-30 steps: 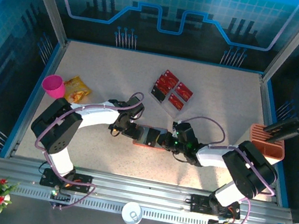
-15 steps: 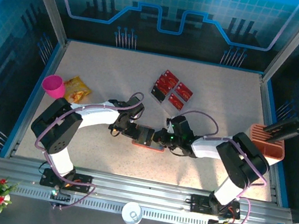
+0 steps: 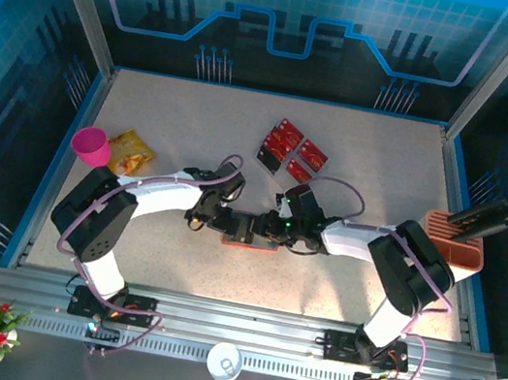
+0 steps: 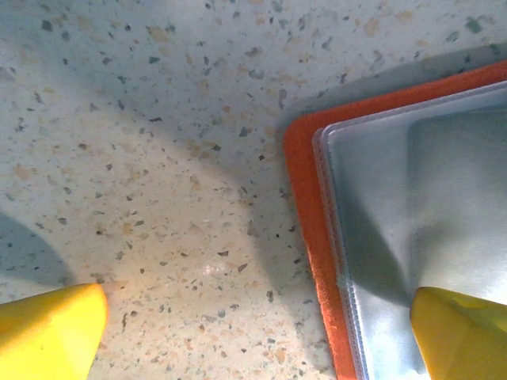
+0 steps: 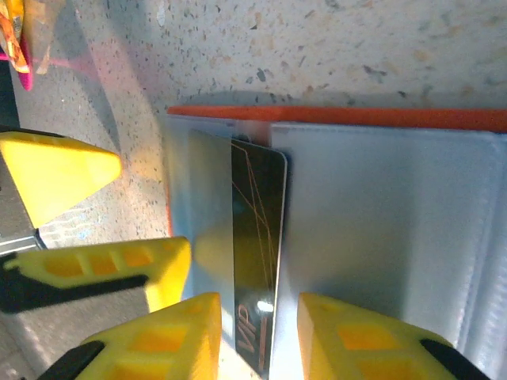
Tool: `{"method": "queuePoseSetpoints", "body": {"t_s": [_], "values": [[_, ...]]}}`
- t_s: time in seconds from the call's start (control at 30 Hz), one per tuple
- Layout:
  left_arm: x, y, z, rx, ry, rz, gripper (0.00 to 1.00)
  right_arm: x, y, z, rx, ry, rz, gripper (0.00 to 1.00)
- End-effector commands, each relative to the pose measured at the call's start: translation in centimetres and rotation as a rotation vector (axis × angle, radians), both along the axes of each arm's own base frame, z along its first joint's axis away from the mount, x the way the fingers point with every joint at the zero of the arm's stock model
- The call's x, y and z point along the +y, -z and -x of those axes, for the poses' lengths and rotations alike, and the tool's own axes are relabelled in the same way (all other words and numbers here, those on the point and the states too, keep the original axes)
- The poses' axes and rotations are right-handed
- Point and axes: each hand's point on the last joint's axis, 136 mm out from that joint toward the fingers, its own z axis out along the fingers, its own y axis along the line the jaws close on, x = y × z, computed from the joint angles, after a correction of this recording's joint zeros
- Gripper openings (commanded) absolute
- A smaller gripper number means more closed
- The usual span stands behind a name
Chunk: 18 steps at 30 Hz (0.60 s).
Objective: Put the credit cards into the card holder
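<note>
Right wrist view: my right gripper [image 5: 257, 309], jaws slightly parted, loosely straddles the credit card [image 5: 255, 229] lying lengthwise straight ahead on the open card holder [image 5: 380, 237].

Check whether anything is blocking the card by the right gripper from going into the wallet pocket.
Nothing visible does. The card lies at the edge of the pocket on the open wallet, flanked by the right gripper.

Bright, even light from above falls on the pale table [image 3: 178, 118], tinged blue at the walls [image 3: 26, 32]. Close up, soft grey shadows cross the speckled top, the yellow fingertips [image 4: 47, 328] are blurred, and glare spots the card [image 5: 257, 237].
</note>
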Motion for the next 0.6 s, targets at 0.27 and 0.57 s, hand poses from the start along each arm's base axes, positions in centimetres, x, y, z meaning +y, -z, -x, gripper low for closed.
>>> {"method": "queuePoseSetpoints", "body": {"t_s": [0.27, 0.57], "values": [[2.3, -2.5, -1.3, 0.001, -0.195, 0.061, 0.99, -0.7, -2.4, -1.1, -0.043, -0.076, 0.126, 0.19], [3.6, 0.0, -0.4, 0.086, -0.213, -0.025, 0.99, 0.9, -1.1, -1.5, -0.036, -0.136, 0.194, 0.11]]}}
